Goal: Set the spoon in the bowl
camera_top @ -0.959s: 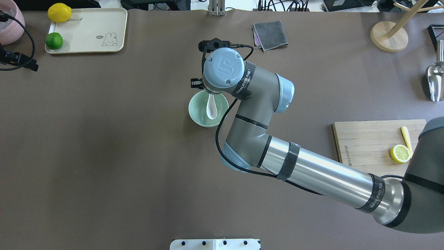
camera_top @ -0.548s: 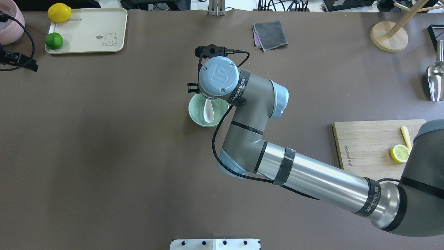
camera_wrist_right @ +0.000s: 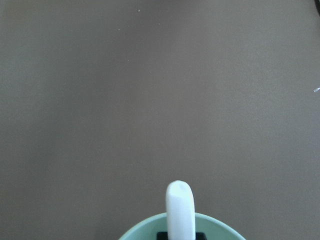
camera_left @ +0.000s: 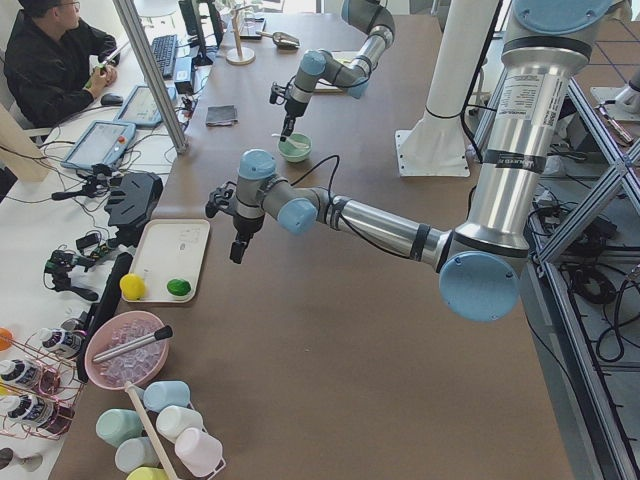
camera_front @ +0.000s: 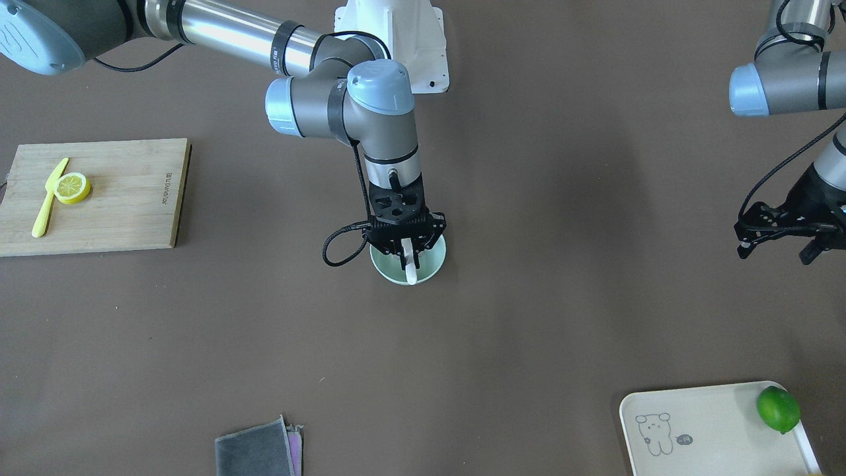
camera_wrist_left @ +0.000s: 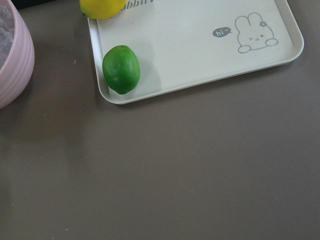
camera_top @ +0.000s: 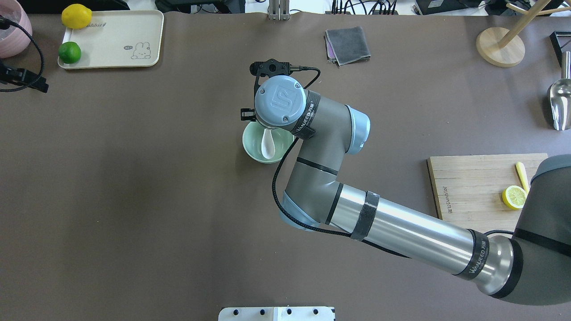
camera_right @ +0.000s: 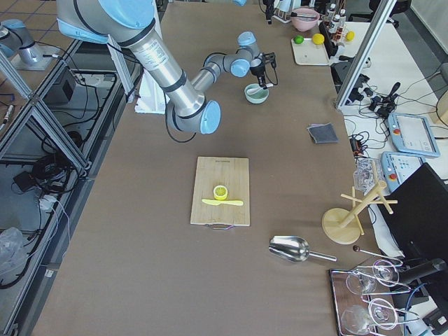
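Observation:
The pale mint-green bowl stands mid-table; it also shows in the front view. The white spoon lies tilted in it, scoop down inside, handle up over the far rim. My right gripper hangs straight over the bowl and is shut on the spoon's handle; in the overhead view the wrist hides it. The right wrist view shows the handle rising over the bowl's rim. My left gripper is open and empty, far off near the tray.
A cream tray with a lime and a lemon sits far left. A grey cloth lies beyond the bowl. A cutting board with a lemon half and yellow knife is at the right.
My right wrist has shifted a little left and toward the robot with the spoon. The spoon's scoop sits lower and further left in the bowl. The left arm has barely moved.

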`<state>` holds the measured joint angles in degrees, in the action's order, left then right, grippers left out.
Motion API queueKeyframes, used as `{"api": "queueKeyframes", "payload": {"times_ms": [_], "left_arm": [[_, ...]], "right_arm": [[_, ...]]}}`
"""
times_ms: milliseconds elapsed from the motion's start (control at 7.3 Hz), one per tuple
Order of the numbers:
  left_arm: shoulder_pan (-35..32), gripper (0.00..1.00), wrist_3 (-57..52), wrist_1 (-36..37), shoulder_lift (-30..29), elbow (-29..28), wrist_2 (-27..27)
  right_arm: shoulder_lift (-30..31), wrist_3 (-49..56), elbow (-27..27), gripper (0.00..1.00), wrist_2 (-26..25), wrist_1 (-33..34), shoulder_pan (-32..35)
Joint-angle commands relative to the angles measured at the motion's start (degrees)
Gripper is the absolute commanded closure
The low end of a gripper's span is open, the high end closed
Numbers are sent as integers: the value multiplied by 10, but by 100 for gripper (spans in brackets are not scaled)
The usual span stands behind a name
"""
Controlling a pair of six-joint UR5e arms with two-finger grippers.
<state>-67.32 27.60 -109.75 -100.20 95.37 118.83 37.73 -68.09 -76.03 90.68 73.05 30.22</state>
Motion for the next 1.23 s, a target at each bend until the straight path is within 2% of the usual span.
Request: {"api": "queueKeyframes", "payload": {"times_ms": [0,274,411,548,822,959,1096], "left_arm": [[0,2,0,1,2,0,0],[0,2,1,1,-1,-1,0],[0,2,0,1,0,2,0],[-3,2,0,2,2,3,1],[-10,2,-13,4,6,9,2],[-24,2,-50,4,19,13,4],[-45,2,-80,10,25,15,9]], "right_arm": [[-2,-2,-1,0,-1,0,4],[-2,4,-16,0,29,5,27],[5,7,-32,0,85,10,53],[17,11,-66,0,125,57,77],[66,100,-191,0,214,232,143],[132,157,-263,0,252,278,184],[204,233,-302,0,286,283,231]]}}
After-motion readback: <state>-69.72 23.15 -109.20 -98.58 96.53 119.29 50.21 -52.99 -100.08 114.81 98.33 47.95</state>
